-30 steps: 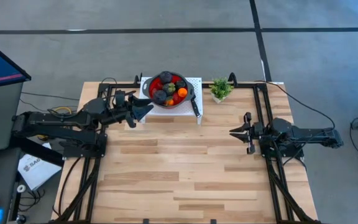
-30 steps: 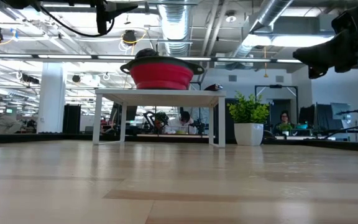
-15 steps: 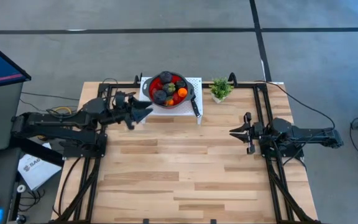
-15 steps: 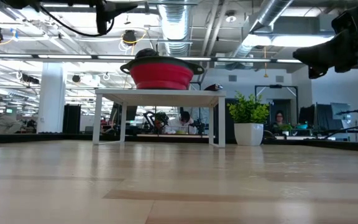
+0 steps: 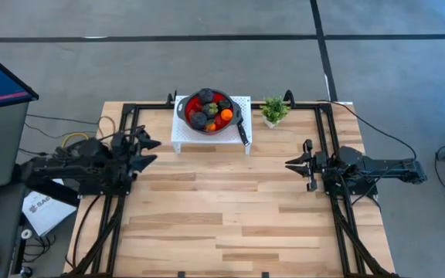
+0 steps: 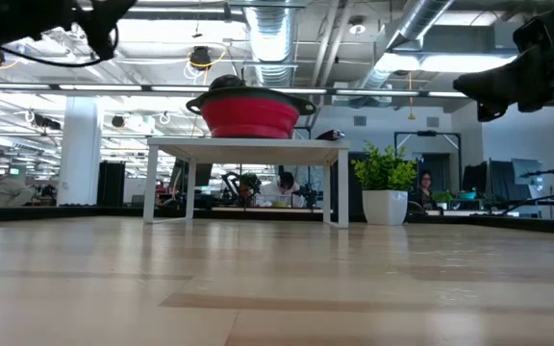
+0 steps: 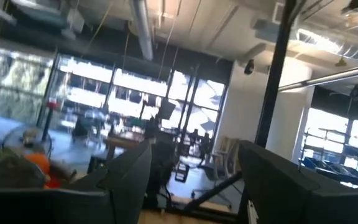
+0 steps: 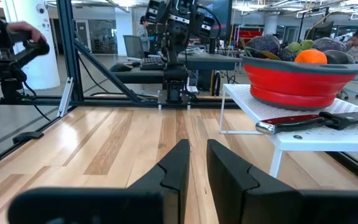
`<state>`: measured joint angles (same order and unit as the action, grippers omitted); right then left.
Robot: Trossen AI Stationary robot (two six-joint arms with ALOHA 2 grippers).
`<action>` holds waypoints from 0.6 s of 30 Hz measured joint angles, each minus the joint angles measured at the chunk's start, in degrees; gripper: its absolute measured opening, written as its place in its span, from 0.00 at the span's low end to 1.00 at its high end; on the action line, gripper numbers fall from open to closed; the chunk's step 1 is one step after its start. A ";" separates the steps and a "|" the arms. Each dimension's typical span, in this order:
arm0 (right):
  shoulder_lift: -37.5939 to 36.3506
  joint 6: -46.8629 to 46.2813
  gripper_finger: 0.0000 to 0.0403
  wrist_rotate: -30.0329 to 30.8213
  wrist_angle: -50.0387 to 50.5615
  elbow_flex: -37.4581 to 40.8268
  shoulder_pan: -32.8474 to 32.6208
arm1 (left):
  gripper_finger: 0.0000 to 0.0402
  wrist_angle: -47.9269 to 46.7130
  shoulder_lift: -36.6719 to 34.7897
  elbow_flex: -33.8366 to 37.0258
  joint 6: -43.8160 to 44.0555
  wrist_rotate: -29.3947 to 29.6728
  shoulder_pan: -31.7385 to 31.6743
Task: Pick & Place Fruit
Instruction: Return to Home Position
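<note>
Several toy fruit (image 5: 210, 109), dark purple, green and orange, lie heaped in a red bowl (image 5: 194, 99). The bowl stands on a small white stand (image 5: 242, 103) at the table's far edge. In the right wrist view the fruit (image 8: 303, 50) shows above the bowl's rim (image 8: 291, 68). My left gripper (image 5: 152, 151) hangs open and empty by the table's left edge, apart from the stand. Its fingers (image 7: 132, 177) have only the room between them. My right gripper (image 5: 289, 164) waits slightly open at the right side, pointing level toward the left.
A black knife (image 5: 242, 133) lies on the stand's right part beside the bowl. A small potted plant (image 5: 274, 110) stands right of the stand. Bare wooden tabletop (image 5: 222, 208) stretches from the stand to the near edge, between both arms' black frames.
My left gripper has drawn back from beside the bowl toward the table's left edge and somewhat toward the near edge, sinking as it went. It stays open and empty. The fruit, bowl and right arm have kept still.
</note>
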<state>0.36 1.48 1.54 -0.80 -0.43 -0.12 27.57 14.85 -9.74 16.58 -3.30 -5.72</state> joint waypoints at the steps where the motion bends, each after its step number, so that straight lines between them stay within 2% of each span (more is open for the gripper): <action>1: 0.00 0.00 0.12 -0.02 0.00 0.00 0.00 | 0.59 0.07 -1.99 0.88 -0.98 -0.16 0.00; 7: 0.00 0.00 0.12 -0.01 0.00 0.00 0.00 | 0.59 -0.05 -9.38 6.49 -4.47 -4.59 0.02; 10: 0.00 0.00 0.12 -0.02 0.00 0.00 0.00 | 0.59 -0.63 -12.00 9.31 -5.97 -4.81 0.03; 13: 0.00 0.00 0.12 0.00 0.00 0.02 0.00 | 0.59 -5.80 -14.88 9.38 -7.73 -4.73 0.02; 18: 0.00 0.00 0.12 0.00 0.00 0.02 0.00 | 0.59 -10.80 -14.85 9.36 -15.45 -4.74 0.15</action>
<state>0.36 1.48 1.54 -0.80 -0.40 -0.12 16.77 0.00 -0.38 1.13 -8.04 -5.56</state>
